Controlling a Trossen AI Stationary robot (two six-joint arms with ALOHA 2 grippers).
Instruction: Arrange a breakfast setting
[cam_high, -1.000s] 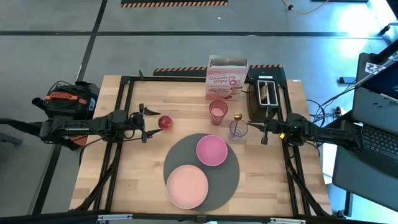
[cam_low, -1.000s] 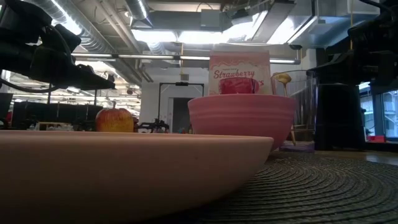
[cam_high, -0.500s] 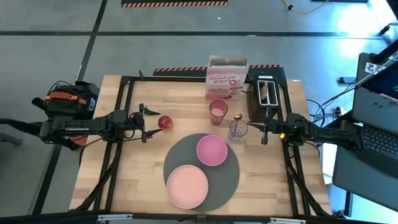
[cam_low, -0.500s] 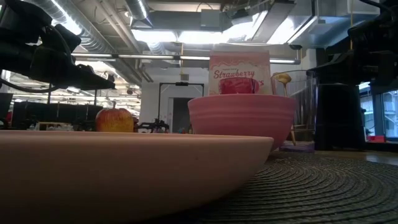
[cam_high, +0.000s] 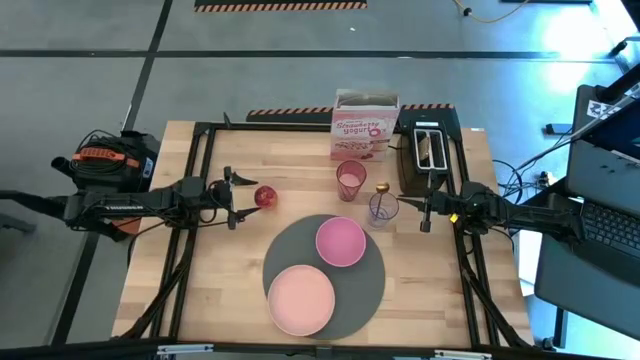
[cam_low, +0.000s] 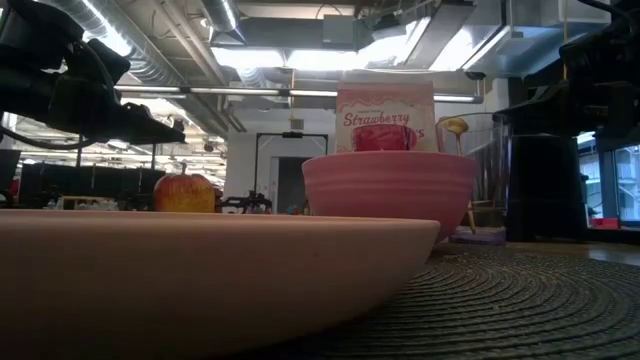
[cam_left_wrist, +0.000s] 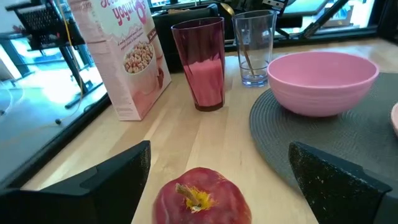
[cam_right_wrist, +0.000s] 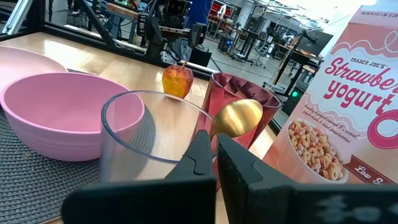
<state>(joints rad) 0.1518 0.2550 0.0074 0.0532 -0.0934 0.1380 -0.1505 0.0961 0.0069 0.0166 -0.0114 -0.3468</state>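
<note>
Mat (cam_high: 345, 290) lay at lower centre of the high view, carrying the bowl (cam_high: 341, 241) and the plate (cam_high: 300, 299), so the setting was judged partly built. The left gripper (cam_high: 232, 208) stood spread wide, released, just left of the apple (cam_high: 265, 196), apparently lined up to take it. The right gripper (cam_high: 427, 212), fingers pressed together on nothing, waited right of the glass (cam_high: 383, 209) holding the spoon (cam_high: 382, 188); tumbler (cam_high: 351, 180) and cereal box (cam_high: 364, 133) stood above.
</note>
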